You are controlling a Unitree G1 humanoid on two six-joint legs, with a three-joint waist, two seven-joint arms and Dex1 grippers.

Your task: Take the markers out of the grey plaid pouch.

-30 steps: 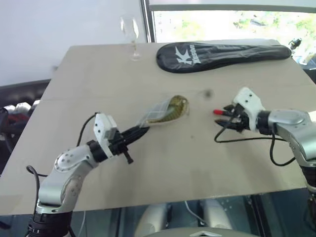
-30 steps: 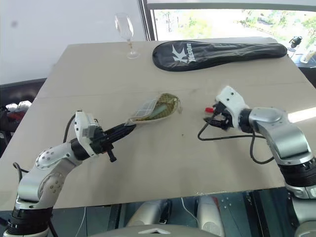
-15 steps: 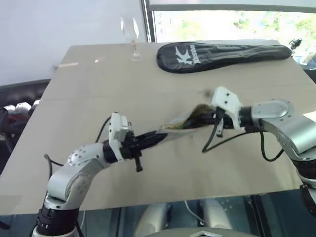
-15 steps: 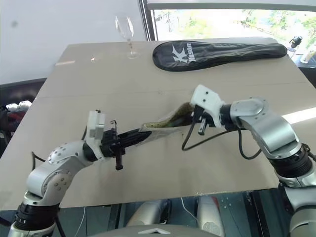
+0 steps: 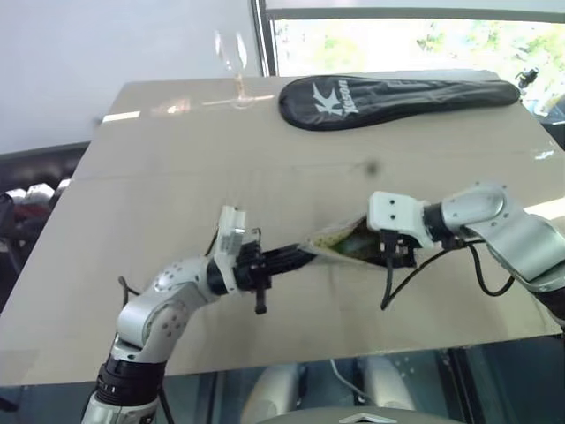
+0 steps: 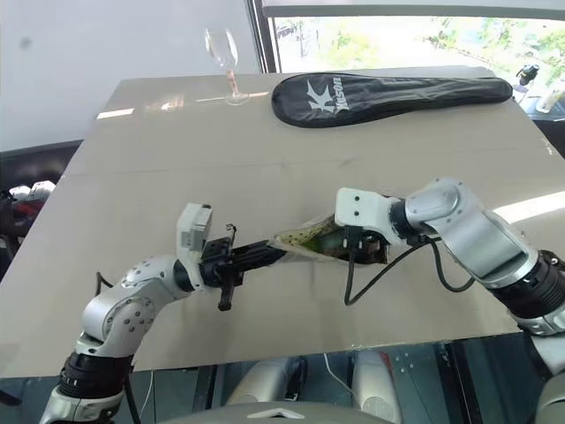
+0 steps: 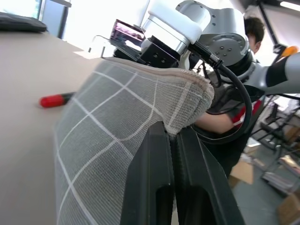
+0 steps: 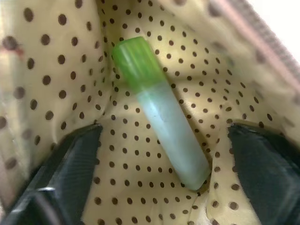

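Right gripper (image 8: 159, 154), a second ago out over the bench (image 5: 177, 159) holding the red marker (image 7: 55, 100), now sits spread open inside the grey plaid pouch (image 6: 309, 240) mouth, green marker (image 8: 157, 110) lying between its fingers on the dotted lining. Left gripper (image 7: 171, 140) has swung inward, still clamped shut on the pouch's edge, pouch lifted mid-bench. Count: two markers, red one on the bench beside the pouch; one pouch, one black racket cover (image 5: 397, 95), one wine glass (image 6: 225, 57).

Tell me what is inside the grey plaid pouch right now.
One short green marker lies on the dotted yellow lining of the grey plaid fabric pouch, between the open right claw fingers. Deeper folds stay hidden.
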